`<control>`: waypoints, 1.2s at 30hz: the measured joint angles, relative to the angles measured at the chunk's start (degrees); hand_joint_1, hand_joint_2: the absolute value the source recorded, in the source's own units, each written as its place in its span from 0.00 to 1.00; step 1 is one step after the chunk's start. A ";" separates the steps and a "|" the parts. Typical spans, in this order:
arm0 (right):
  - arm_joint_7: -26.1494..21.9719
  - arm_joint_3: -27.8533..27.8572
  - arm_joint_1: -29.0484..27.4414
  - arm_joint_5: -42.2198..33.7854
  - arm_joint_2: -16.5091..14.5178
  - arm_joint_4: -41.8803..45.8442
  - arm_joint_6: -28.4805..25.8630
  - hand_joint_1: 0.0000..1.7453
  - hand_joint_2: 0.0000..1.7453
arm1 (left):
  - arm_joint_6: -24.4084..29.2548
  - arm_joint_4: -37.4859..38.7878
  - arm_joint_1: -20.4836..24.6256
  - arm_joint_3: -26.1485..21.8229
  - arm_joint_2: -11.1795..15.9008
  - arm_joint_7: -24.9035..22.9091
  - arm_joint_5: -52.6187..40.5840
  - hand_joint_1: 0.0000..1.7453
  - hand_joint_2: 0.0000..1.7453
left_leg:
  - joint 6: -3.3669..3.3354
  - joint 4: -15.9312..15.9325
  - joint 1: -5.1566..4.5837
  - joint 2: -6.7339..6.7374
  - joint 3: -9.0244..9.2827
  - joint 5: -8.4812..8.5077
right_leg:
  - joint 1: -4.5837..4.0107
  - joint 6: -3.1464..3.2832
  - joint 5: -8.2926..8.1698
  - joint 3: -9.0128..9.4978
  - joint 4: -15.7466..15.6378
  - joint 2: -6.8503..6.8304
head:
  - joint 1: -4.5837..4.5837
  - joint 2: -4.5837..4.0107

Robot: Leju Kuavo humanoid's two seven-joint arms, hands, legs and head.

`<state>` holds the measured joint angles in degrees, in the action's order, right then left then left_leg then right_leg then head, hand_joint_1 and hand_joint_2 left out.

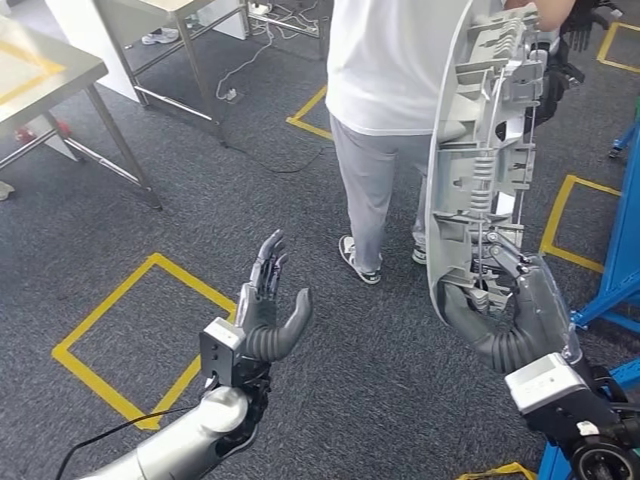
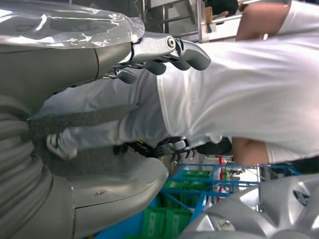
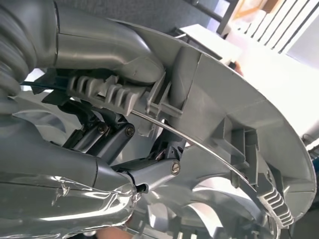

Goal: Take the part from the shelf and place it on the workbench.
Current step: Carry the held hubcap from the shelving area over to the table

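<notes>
Clenched on the part's (image 1: 483, 150) lower rim, the right hand (image 1: 521, 310) should keep it upright — left hand's (image 1: 264, 310) fingers released — and clear of the person (image 1: 377, 90) beyond its fingertips.

The right hand (image 1: 521, 315) grips the lower rim of the wheel cover (image 1: 483, 150), held upright on the right. A person (image 1: 385, 100) stands just behind it. The left hand (image 1: 264, 315) hangs left, over a floor-tape square (image 1: 113, 390); tables (image 1: 45, 75) stand far left, a rack (image 1: 623, 250) far right.
</notes>
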<state>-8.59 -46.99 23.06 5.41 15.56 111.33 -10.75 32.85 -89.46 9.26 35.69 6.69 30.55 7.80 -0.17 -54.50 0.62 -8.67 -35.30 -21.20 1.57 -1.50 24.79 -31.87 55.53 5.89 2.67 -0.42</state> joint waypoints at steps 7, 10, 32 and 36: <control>0.02 -0.41 0.37 -0.11 -0.27 0.06 -0.06 1.00 1.00 | 0.07 -0.15 0.08 0.00 0.31 -0.03 -0.11 0.00 1.00 | 1.74 -14.49 -0.34 7.88 -7.88 -6.90 | 0.06 1.33 -0.21 1.09 -1.43 -6.24 | 1.17 0.00; 0.01 -0.55 0.37 -0.15 -0.30 0.05 -0.10 1.00 1.00 | 0.07 -0.15 -0.05 0.00 0.42 -0.10 -0.12 0.00 1.00 | 2.07 -15.16 0.04 8.51 -8.24 -5.44 | 0.08 1.24 0.07 1.31 -1.42 -8.96 | 1.33 0.00; -1.63 -0.51 0.76 -1.49 -0.43 -0.61 -0.35 1.00 1.00 | -0.44 -0.09 0.93 0.00 0.36 -0.35 0.03 0.00 1.00 | -0.04 -0.02 -0.25 -0.02 -0.02 -0.25 | -0.21 0.46 -0.05 0.46 -0.63 -2.24 | -0.11 0.00; -1.60 -0.49 0.68 -1.50 -0.61 -0.76 -0.35 1.00 1.00 | -0.44 -0.11 1.12 0.00 0.56 -0.29 0.02 0.00 1.00 | 1.28 -7.72 -0.75 6.11 -3.91 -4.42 | 0.20 1.13 -0.29 1.48 -1.84 -5.50 | 0.94 0.00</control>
<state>-10.19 -47.48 23.74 3.91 14.96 110.57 -11.10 32.41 -89.57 10.38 35.69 7.25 30.26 7.81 1.11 -62.22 -0.14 -2.56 -39.21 -25.62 1.77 -0.38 24.50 -30.38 53.69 0.39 3.61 -0.42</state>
